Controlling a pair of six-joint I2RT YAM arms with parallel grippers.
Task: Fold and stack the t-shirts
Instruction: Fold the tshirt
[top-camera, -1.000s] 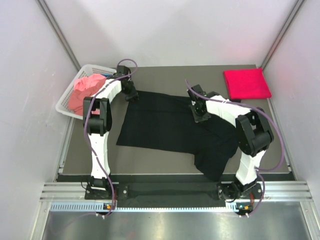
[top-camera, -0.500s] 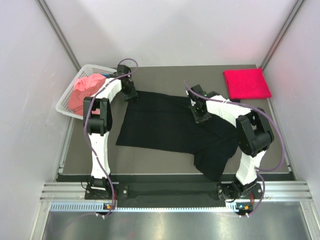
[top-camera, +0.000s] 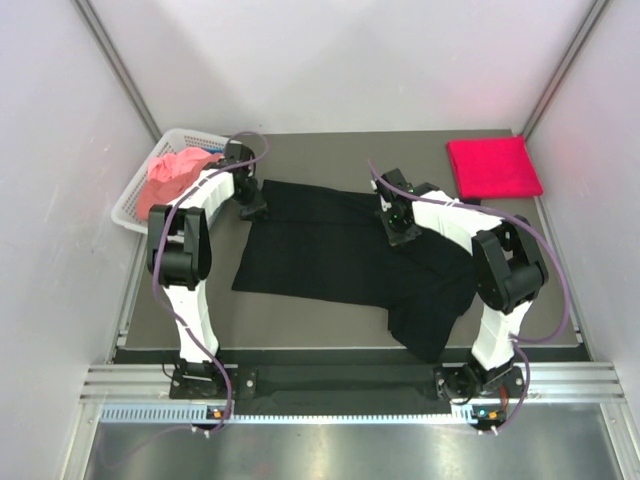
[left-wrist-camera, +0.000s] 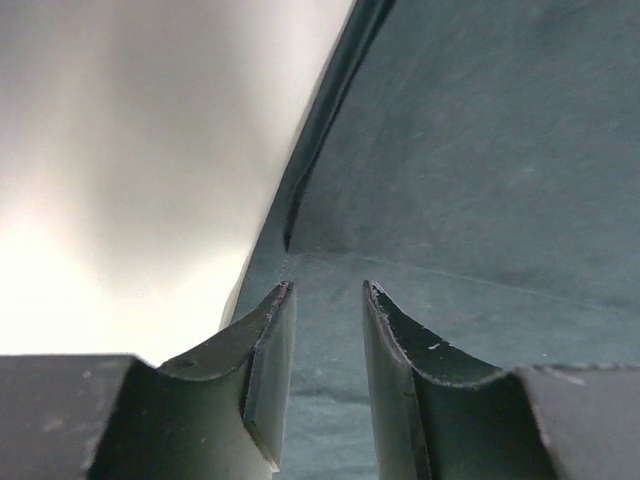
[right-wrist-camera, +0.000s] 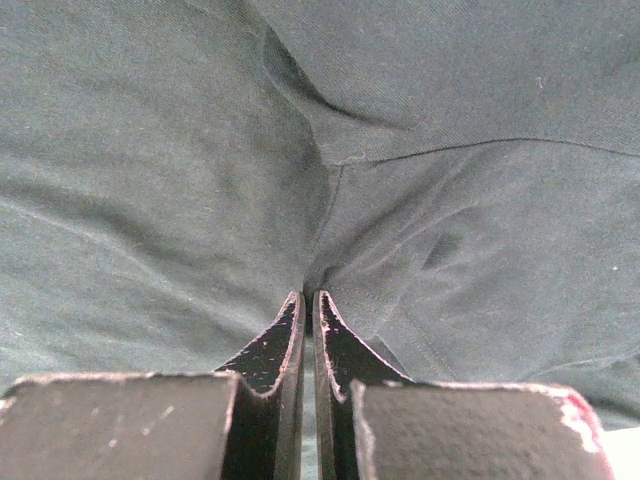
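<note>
Spread dark and rumpled over the middle of the counter (top-camera: 330, 160): the black t-shirt (top-camera: 320, 255), bunched up at its near-right end. At that shirt's far-left corner, the left hand (top-camera: 250, 207), jaws parted to a moderate gap with nothing between them, tips just over the cloth's edge; on the shirt's far-right part, the right hand (top-camera: 400, 228), pinched tight on a gathered fold of the black cloth. Just beyond the black shirt's far-right corner, a folded red t-shirt (top-camera: 493, 167); off beyond its far-left corner, a pink t-shirt (top-camera: 175, 178) heaped in the white basket (top-camera: 128, 208).
</note>
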